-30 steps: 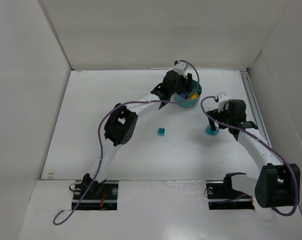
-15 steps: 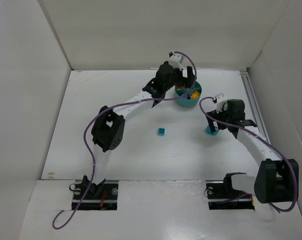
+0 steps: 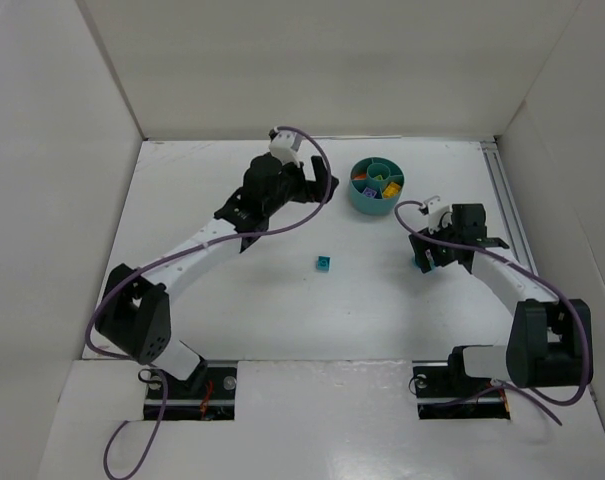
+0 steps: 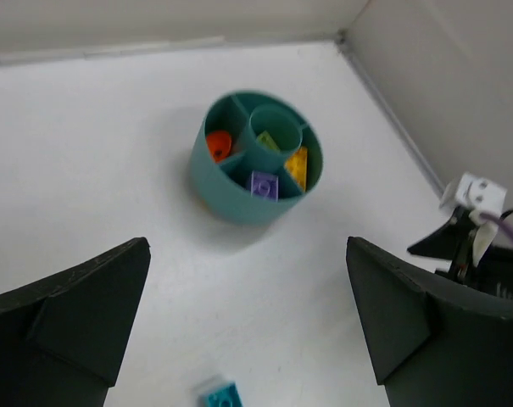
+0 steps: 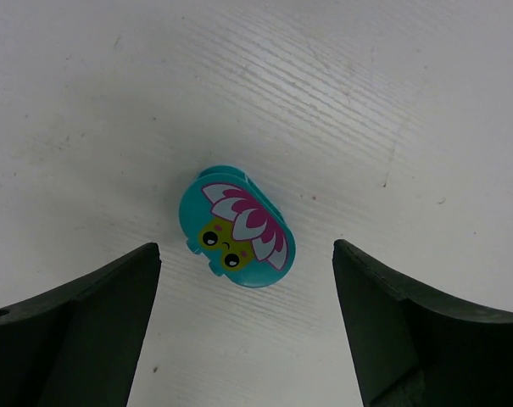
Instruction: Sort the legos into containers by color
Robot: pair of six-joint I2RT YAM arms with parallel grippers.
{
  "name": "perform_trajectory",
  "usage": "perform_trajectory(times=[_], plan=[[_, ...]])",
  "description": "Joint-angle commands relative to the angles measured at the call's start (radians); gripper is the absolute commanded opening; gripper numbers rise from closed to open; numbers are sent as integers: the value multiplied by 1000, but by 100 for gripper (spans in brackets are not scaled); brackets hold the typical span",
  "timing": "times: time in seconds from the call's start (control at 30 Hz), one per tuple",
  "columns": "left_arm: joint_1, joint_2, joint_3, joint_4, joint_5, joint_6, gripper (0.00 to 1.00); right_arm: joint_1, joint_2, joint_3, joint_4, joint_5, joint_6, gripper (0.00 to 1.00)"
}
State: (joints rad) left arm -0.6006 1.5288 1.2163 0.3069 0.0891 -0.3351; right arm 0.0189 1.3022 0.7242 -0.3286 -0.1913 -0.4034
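Observation:
The round teal tub [image 3: 376,185] [image 4: 256,157] stands at the back, with an orange-red piece [image 4: 218,146], a purple brick [image 4: 263,185] and a yellow piece [image 4: 297,165] in separate wedges and a light green piece [image 4: 269,140] in the round centre cup. A teal brick [image 3: 324,263] [image 4: 218,396] lies loose mid-table. My left gripper [image 3: 317,180] [image 4: 246,254] hangs open and empty to the left of the tub. My right gripper [image 3: 425,258] [image 5: 245,254] is open low over a teal oval piece [image 5: 236,226] [image 3: 419,263] printed with a flower face. That piece lies on the table at its fingertips, untouched.
White walls close in the table on the left, back and right. A rail [image 3: 504,200] runs along the right edge. The right arm's wrist [image 4: 476,229] shows at the right of the left wrist view.
My left gripper has opened and drawn back leftward from above the tub, leaving the tub in full view. My right gripper has stayed over the teal oval piece, its fingers slightly narrower.

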Motion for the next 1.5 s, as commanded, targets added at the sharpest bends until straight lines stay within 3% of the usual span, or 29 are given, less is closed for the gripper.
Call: perform_trajectory(times=[0.0, 0.2, 0.37, 0.47, 0.63, 0.77, 0.9, 1.07, 1.3, 1.4, 1.47], plan=[[-8, -88, -110, -11, 7, -64, 100, -10, -6, -15, 32, -16, 11, 87], [-8, -174, -227, -42, 17, -76, 100, -19, 49, -16, 92, -56, 11, 82], [-8, -239, -282, -52, -6, -87, 100, -19, 68, -16, 117, -56, 20, 67], [-8, -263, -304, -61, -26, -87, 100, -19, 68, -16, 117, -56, 11, 67], [-8, -272, -322, -71, -35, -87, 100, -1, 77, 37, 42, -45, -72, 78], [-8, -263, -322, -71, -35, -78, 100, 85, 106, 98, -38, 136, -92, 80], [-8, -245, -322, -71, -35, -68, 100, 131, 152, 147, -67, 136, -118, 80], [-8, -225, -313, -92, -48, -48, 99, 142, 239, 207, -104, 131, -156, 71], [-8, -225, -313, -104, -66, -38, 99, 142, 275, 254, -162, 150, -144, 71], [-8, -216, -313, -104, -77, -38, 99, 142, 301, 265, -184, 170, -135, 61], [-8, -216, -304, -104, -77, -38, 97, 142, 301, 265, -184, 170, -135, 59]])
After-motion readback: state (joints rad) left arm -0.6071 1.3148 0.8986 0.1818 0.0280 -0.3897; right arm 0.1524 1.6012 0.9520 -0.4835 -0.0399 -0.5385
